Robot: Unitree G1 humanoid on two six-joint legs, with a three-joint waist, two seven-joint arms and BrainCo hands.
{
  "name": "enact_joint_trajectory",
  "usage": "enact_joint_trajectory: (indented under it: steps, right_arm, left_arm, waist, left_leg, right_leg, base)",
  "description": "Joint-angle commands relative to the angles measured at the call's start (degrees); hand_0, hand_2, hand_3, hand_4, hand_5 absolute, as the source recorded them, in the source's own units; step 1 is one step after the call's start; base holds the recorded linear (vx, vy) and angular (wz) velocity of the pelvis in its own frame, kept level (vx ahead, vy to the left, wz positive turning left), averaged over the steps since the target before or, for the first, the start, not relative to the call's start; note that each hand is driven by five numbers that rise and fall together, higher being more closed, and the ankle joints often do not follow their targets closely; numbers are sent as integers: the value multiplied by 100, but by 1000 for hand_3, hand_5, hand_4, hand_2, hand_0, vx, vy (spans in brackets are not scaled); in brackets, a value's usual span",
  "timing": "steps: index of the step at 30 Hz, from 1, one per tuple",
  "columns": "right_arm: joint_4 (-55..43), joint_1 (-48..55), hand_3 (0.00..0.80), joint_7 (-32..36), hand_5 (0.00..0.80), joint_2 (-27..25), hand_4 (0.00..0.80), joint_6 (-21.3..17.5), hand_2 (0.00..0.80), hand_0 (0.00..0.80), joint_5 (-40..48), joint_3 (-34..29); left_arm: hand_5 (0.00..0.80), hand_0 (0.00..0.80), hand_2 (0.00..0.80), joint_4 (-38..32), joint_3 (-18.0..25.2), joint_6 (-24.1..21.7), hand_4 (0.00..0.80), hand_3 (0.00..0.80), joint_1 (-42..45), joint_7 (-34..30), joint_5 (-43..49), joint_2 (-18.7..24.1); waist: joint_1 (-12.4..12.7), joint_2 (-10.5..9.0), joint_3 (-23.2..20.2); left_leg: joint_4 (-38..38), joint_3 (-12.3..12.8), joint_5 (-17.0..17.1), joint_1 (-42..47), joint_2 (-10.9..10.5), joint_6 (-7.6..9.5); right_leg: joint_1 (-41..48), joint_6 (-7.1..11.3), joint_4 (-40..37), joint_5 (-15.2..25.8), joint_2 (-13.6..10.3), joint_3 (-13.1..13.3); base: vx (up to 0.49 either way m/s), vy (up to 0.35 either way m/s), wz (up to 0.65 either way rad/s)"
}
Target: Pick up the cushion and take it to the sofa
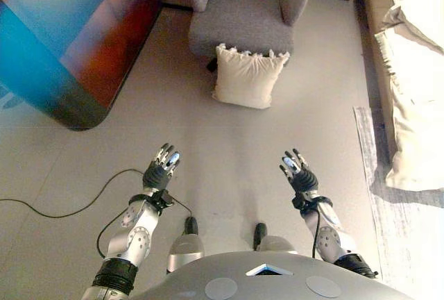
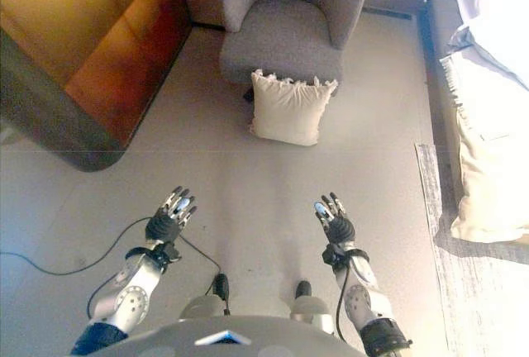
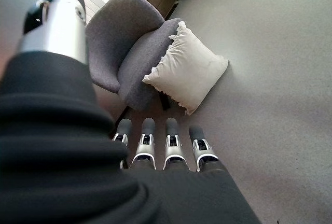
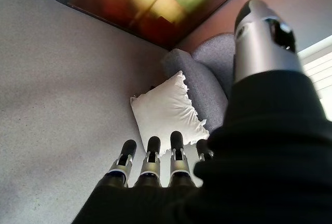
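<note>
A cream cushion (image 1: 246, 78) with a frilled top edge stands on the floor, leaning against the front of a grey armchair (image 1: 243, 19). It also shows in both wrist views, cushion (image 3: 189, 73) and cushion (image 4: 166, 112). My left hand (image 1: 161, 168) and right hand (image 1: 298, 171) are held out low over the bare floor, well short of the cushion, fingers straight and holding nothing. A sofa (image 1: 409, 71) draped in pale cloth runs along the right edge.
A large upright colourful panel with a rounded corner fills the upper left. A pale rug (image 1: 402, 230) lies on the floor beside the sofa at the right.
</note>
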Motion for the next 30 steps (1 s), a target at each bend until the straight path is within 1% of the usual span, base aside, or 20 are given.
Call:
enact_joint_trajectory:
  steps: [1, 5, 10, 13, 16, 18, 20, 21, 22, 25, 26, 27, 28, 29, 30]
  right_arm:
    - [-417, -90, 0, 49, 0, 23, 0, -153, 0, 0, -10, -43]
    - [-422, -53, 0, 40, 0, 1, 0, -159, 0, 0, 17, -93]
    - [-428, 7, 0, 54, 0, 6, 0, -156, 0, 0, -10, -134]
    - [-421, -23, 0, 22, 0, 24, 0, -144, 0, 0, -3, -147]
    - [-419, -36, 0, -27, 0, 49, 0, -137, 0, 0, 44, -210]
    - [-409, -57, 0, -35, 0, 87, 0, -138, 0, 0, 27, -233]
    - [-401, -64, 0, -7, 0, 118, 0, -184, 0, 0, 15, -244]
    - [-377, -53, 0, 25, 0, 126, 0, -242, 0, 0, 34, -243]
    - [-360, -21, 0, 22, 0, 158, 0, -297, 0, 0, 57, -231]
    - [-438, 109, 0, -13, 0, 161, 0, -296, 0, 0, 144, -166]
    - [-468, 175, 0, 26, 0, 138, 0, -289, 0, 0, 154, -144]
    - [-483, 246, 0, 71, 0, 114, 0, -261, 0, 0, 143, -142]
    - [-487, 274, 0, 84, 0, 103, 0, -250, 0, 0, 144, -153]
    - [-494, 342, 0, 105, 0, 73, 0, -238, 0, 0, 179, -192]
    - [-493, 376, 0, 127, 0, 62, 0, -240, 0, 0, 205, -213]
  left_arm:
    - [0, 0, 0, -307, 66, -276, 0, 0, -99, -113, 70, 54]
    - [0, 0, 0, -309, 40, -255, 0, 0, -123, -136, 41, 71]
    - [0, 0, 0, -322, -2, -248, 0, 0, -149, -113, 5, 78]
    - [0, 0, 0, -311, -2, -247, 0, 0, -139, -120, 11, 71]
    - [0, 0, 0, -268, 5, -238, 0, 0, -171, -165, 0, 112]
    - [0, 0, 0, -243, 4, -246, 0, 0, -229, -204, -7, 164]
    - [0, 0, 0, -253, 18, -227, 0, 0, -289, -237, -16, 228]
    - [0, 0, 0, -255, 21, -220, 0, 0, -311, -247, -13, 275]
    - [0, 0, 0, -206, 11, -228, 0, 0, -339, -257, 16, 312]
    - [0, 0, 0, -151, 73, -174, 0, 0, -296, -295, 61, 361]
    - [0, 0, 0, -169, 113, -156, 0, 0, -242, -311, 55, 384]
    - [0, 0, 0, -227, 179, -86, 0, 0, -173, -327, 49, 414]
    - [0, 0, 0, -265, 214, -40, 0, 0, -139, -336, 46, 431]
    - [0, 0, 0, -341, 257, 38, 0, 0, -77, -353, 41, 466]
    - [0, 0, 0, -377, 263, 55, 0, 0, -44, -359, 47, 477]
  waist:
    - [1, 16, -10]
    - [-42, 25, -19]
    - [-78, 27, -7]
    - [-74, 18, 17]
    - [-93, 23, 54]
    - [-112, 8, 107]
    - [-106, 19, 199]
    - [-92, 37, 238]
    - [-94, 105, 292]
    - [-116, 220, 346]
    - [-118, 224, 356]
    - [-124, 195, 347]
    - [-137, 187, 345]
    - [-182, 116, 327]
    - [-223, 81, 336]
  left_leg:
    - [445, -89, -578, 45, -117, 214]
    - [372, -84, -573, 107, -144, 253]
    - [462, -83, -647, 82, -189, 301]
    - [613, -67, -715, 27, -216, 346]
    - [740, -48, -754, -33, -241, 412]
    - [941, -19, -846, -114, -301, 506]
    - [1170, 1, -965, -229, -364, 609]
    - [1248, 21, -1021, -277, -389, 666]
    - [1282, 17, -1068, -286, -395, 725]
    - [1332, -33, -1155, -205, -406, 756]
    - [1348, -32, -1192, -159, -410, 751]
    - [1359, -18, -1242, -92, -450, 733]
    - [1353, -26, -1262, -58, -462, 722]
    - [1345, -41, -1335, 17, -540, 688]
    - [1358, -76, -1394, 66, -573, 666]
  right_leg:
    - [-180, 77, 319, -81, 57, 197]
    - [-152, 89, 371, -124, 58, 221]
    - [-196, 128, 487, -159, -13, 248]
    - [-243, 156, 685, -228, -83, 282]
    - [-328, 222, 1027, -299, -162, 324]
    - [-505, 270, 1517, -190, -299, 374]
    - [-754, 255, 2179, -23, -430, 415]
    - [-867, 237, 2527, 64, -491, 389]
    - [-1125, 206, 3209, 262, -547, 408]
    - [-1548, 161, 4095, 440, -530, 479]
    - [-1634, 163, 4129, 534, -569, 475]
    - [-1698, 176, 3878, 646, -629, 422]
    - [-1703, 186, 3759, 671, -632, 412]
    - [-1757, 222, 3214, 748, -639, 418]
    - [-1754, 240, 2877, 760, -636, 426]
  base:
    - [30, 31, -4]
    - [44, 47, -11]
    - [40, 75, -2]
    - [43, 107, -2]
    - [50, 142, 0]
    - [35, 152, 3]
    - [20, 167, 5]
    - [28, 226, 10]
    - [42, 201, 12]
    - [109, 149, 22]
    - [202, 44, 17]
    - [186, -15, 2]
    - [267, -84, -3]
    - [242, -113, 1]
    - [335, -187, -2]
